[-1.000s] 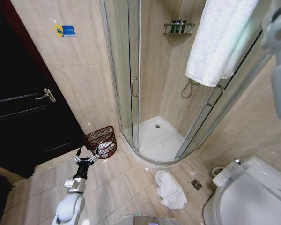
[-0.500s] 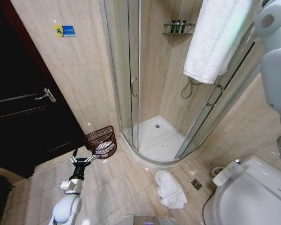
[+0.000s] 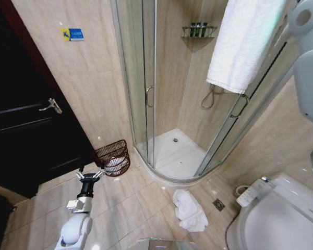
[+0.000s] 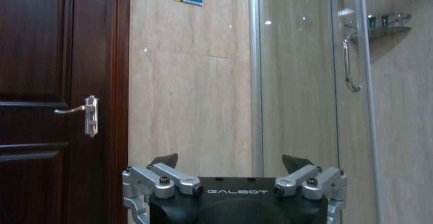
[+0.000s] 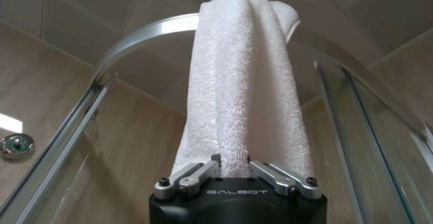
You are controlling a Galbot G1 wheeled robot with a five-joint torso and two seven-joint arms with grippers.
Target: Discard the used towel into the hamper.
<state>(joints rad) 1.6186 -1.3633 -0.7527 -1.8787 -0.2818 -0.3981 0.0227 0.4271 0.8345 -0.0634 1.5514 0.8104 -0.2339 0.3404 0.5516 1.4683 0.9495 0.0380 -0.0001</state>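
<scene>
A white towel (image 3: pixel 243 44) hangs over the curved top rail of the shower enclosure, at the upper right of the head view. In the right wrist view my right gripper (image 5: pixel 233 165) is shut on the lower part of this towel (image 5: pixel 237 92), pinching the cloth between its fingers. A second white towel (image 3: pixel 190 209) lies crumpled on the floor tiles by the shower base. The hamper (image 3: pixel 112 158), a dark red-brown wire basket with something white inside, stands against the wall beside the shower. Just in front of it, low down, my left gripper (image 3: pixel 89 175) is open (image 4: pixel 230 160) and holds nothing.
A dark wooden door (image 3: pixel 26 120) with a lever handle stands left of the hamper. The glass shower doors (image 3: pixel 146 88) rise beside it. A toilet (image 3: pixel 281 219) takes up the lower right. A floor drain (image 3: pixel 218 204) sits near the crumpled towel.
My right arm has shifted a little at the right edge, and the hanging towel's lower edge sits slightly higher. The left gripper has drifted a little to the left.
</scene>
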